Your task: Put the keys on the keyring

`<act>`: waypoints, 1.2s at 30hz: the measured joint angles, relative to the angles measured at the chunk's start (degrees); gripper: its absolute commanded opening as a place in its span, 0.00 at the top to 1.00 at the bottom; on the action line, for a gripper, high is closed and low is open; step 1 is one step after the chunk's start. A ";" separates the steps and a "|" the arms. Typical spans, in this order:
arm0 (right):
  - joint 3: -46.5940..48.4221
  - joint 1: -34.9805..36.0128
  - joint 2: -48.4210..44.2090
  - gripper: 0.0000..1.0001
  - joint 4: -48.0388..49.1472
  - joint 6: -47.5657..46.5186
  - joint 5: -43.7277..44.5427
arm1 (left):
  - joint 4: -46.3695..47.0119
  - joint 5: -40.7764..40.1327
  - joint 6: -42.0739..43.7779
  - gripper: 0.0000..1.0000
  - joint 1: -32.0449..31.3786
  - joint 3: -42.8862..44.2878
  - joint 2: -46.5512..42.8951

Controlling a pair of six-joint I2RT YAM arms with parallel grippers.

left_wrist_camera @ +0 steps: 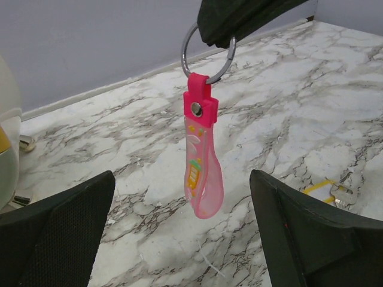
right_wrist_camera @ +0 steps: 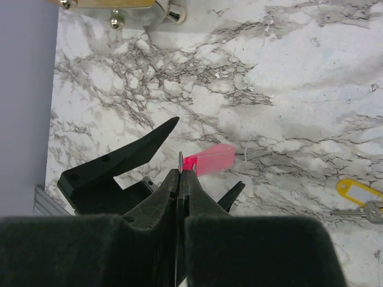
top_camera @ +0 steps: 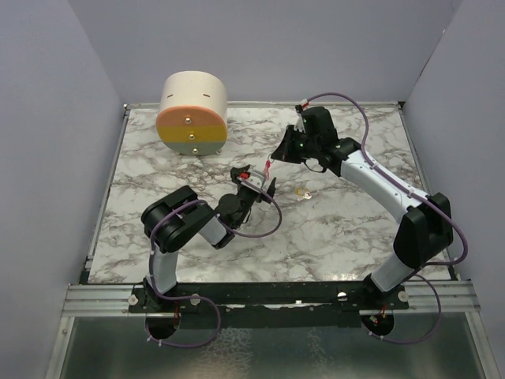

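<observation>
The keyring (left_wrist_camera: 203,173), a pink strap on a metal ring (left_wrist_camera: 187,48), hangs above the marble table (top_camera: 339,229). My right gripper (right_wrist_camera: 181,173) is shut on the ring's edge, and the strap (right_wrist_camera: 212,160) sticks out past its tips. My left gripper (left_wrist_camera: 182,230) is open around the strap's lower part, with one finger (left_wrist_camera: 57,233) to each side and not touching it. The keys (right_wrist_camera: 358,192), a yellow tag with a small metal key, lie flat on the table to the right. From above, the keyring (top_camera: 268,167) sits between the right gripper (top_camera: 274,157) and left gripper (top_camera: 259,186), and the keys (top_camera: 300,192) lie just beyond.
A large cream-and-orange cylinder (top_camera: 192,114) lies on its side at the back left of the table. Grey walls close in the left, back and right. A metal rail (top_camera: 268,296) runs along the near edge at the arm bases.
</observation>
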 measured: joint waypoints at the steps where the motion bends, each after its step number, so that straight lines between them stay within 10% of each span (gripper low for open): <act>1: -0.15 0.00 -0.09 0.99 0.11 0.04 -0.20 | -0.02 -0.28 0.57 0.03 -0.26 0.42 0.57; 14: -2.34 0.00 -1.66 0.99 1.01 -0.87 -0.92 | 0.00 -0.11 -0.96 0.02 -0.31 -0.83 -0.46; 36: -4.28 -1.99 -4.09 0.99 2.71 -3.13 -0.92 | -4.44 29.73 -28.65 0.12 10.34 -2.67 -14.40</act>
